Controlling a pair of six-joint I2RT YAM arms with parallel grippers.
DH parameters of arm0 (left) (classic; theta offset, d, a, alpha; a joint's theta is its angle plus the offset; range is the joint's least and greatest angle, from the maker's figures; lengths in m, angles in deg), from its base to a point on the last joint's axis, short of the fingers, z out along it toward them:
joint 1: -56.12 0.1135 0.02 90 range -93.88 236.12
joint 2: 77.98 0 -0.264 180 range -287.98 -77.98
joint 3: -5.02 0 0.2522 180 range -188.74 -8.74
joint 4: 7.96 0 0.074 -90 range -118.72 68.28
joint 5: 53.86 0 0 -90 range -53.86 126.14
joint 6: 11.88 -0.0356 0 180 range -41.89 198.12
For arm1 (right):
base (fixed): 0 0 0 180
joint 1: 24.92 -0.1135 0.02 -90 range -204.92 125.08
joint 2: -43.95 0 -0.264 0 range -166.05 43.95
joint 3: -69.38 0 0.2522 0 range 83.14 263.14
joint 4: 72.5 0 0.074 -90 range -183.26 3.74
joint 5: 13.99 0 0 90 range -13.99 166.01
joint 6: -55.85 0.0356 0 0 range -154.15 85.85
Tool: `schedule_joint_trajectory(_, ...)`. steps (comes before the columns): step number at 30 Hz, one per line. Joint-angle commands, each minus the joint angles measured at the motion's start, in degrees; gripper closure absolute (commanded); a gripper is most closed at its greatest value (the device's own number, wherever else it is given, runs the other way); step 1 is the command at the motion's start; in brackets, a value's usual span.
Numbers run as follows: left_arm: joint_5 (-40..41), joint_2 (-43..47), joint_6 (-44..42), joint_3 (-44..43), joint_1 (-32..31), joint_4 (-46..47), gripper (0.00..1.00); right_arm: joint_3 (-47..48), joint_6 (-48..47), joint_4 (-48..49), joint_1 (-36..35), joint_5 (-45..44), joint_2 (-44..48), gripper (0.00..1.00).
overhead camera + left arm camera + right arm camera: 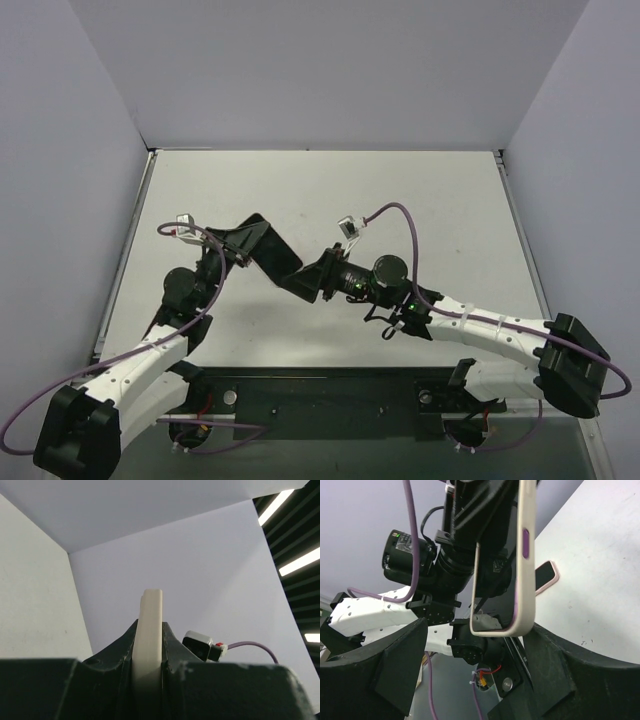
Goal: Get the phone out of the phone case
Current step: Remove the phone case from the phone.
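Observation:
My left gripper [245, 240] is shut on the phone case [151, 610] and holds it up above the table. The case's cream edge stands upright between the left jaws. In the right wrist view the case [527, 555] is a cream rim with a purple side button, and the phone's dark, shiny screen fills it. My right gripper [480, 650] is open, its jaws on either side of the case's lower end without gripping it. A dark flat slab with a pinkish edge, apparently the phone's camera bump, stands out from the back of the case.
The right arm's wrist camera [202, 646] with its purple cable hangs just beside the case. Both arms meet mid-table [300, 270]. A black mounting bar [330, 400] runs along the near edge. Grey walls enclose the left, back and right sides.

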Motion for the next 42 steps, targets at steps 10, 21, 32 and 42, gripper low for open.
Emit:
schedule_joint_trajectory(10, 9.55, 1.59, 5.18, 0.64, -2.83, 18.02, 1.00, 0.57, -1.72, 9.93, -2.83, -3.67, -2.45, 0.39)
schedule_joint_trajectory(21, 6.56, -1.04, 8.34, 1.69, -2.39, 22.33, 1.00, 3.56, -2.69, 8.69, -2.39, 1.16, -2.98, 0.60)
schedule_joint_trajectory(32, 3.83, -4.74, 10.80, 1.08, -2.48, 27.95, 1.00, 6.02, -2.07, 9.06, -1.16, 6.70, -5.53, 0.68)
schedule_joint_trajectory(42, 3.31, -4.91, 12.47, 0.02, -3.10, 27.62, 1.00, 7.26, -6.98, 4.50, -1.34, 7.49, -6.76, 0.95)
